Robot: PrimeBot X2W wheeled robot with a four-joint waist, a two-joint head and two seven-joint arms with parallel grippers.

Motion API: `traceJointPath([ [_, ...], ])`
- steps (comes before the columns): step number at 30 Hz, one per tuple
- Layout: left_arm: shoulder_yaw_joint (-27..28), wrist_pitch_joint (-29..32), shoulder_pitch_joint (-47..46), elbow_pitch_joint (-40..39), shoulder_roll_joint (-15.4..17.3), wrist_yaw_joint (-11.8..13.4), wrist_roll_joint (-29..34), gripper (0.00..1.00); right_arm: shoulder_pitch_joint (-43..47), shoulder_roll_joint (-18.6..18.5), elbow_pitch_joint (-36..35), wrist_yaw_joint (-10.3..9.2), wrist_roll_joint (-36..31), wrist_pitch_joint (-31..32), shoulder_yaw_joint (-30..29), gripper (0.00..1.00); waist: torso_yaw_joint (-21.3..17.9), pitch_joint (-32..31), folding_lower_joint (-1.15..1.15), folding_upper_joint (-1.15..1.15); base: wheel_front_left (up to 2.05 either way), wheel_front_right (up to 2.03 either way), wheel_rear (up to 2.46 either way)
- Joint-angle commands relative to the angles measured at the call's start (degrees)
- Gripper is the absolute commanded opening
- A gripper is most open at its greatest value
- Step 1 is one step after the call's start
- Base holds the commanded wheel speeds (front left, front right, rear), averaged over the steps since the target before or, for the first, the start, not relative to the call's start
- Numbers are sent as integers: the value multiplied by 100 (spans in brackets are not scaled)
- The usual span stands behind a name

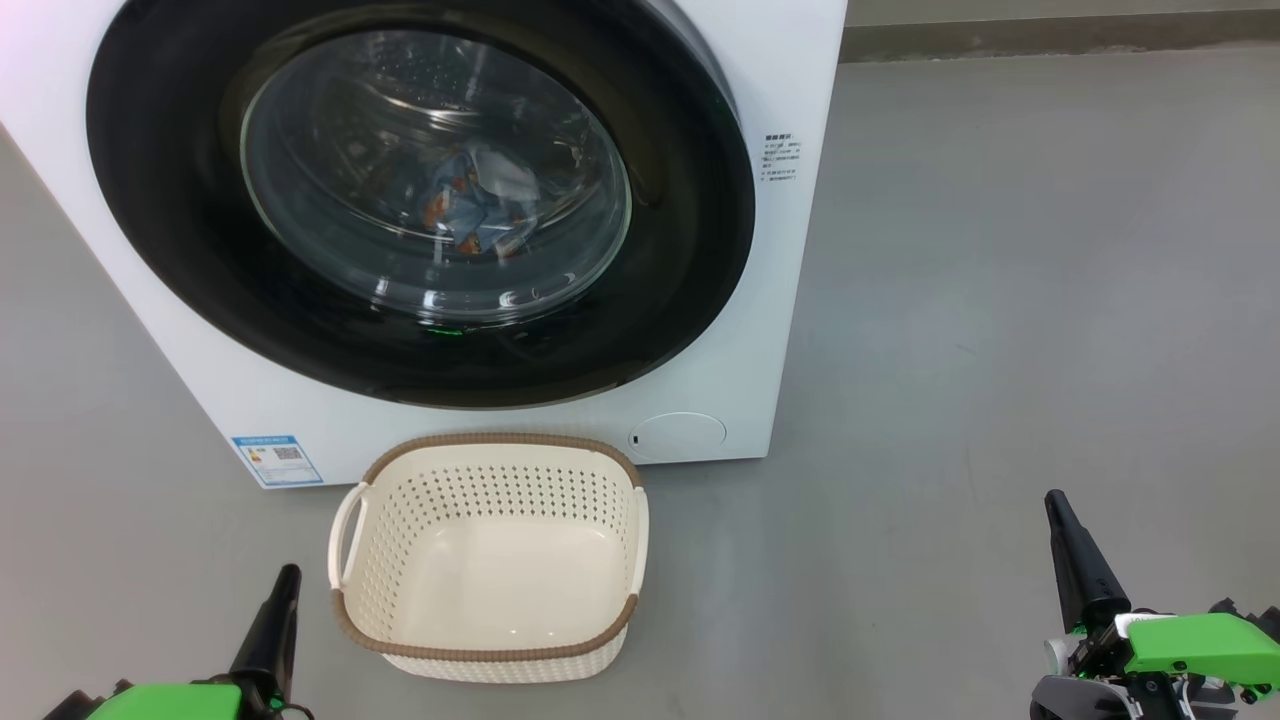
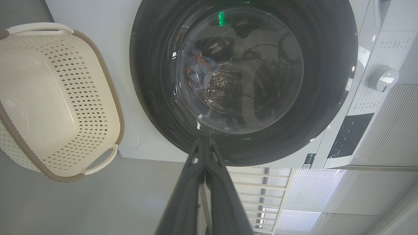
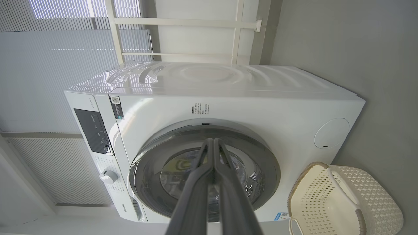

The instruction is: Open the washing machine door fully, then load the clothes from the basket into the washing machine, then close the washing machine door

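Behind the glass of the shut washing machine door, inside the washing machine: the clothes, bunched in the drum. On the floor, just before the machine's front: the basket, upright. Well apart from both, low at either side: left gripper and right gripper, each with fingers pressed together.

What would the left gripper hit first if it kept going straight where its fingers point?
Most likely the washing machine door: in its wrist view the left gripper, fingers pressed together, aims at the door's black rim. Nothing seems to stand between them, though depth is hard to judge.
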Motion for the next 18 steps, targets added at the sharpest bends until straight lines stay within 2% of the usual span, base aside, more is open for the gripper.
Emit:
traceJointPath([
  [1, 195, 37, -236, -167, 76, -17, -48, 0, -34, -16, -175, 9, 16, 49, 125, 0, 0, 0, 0, 0, 0, 0, 0],
  [18, 195, 37, -235, -167, 76, -17, -49, 0, -34, -16, -175, 9, 16, 49, 124, 0, 0, 0, 0, 0, 0, 0, 0],
])
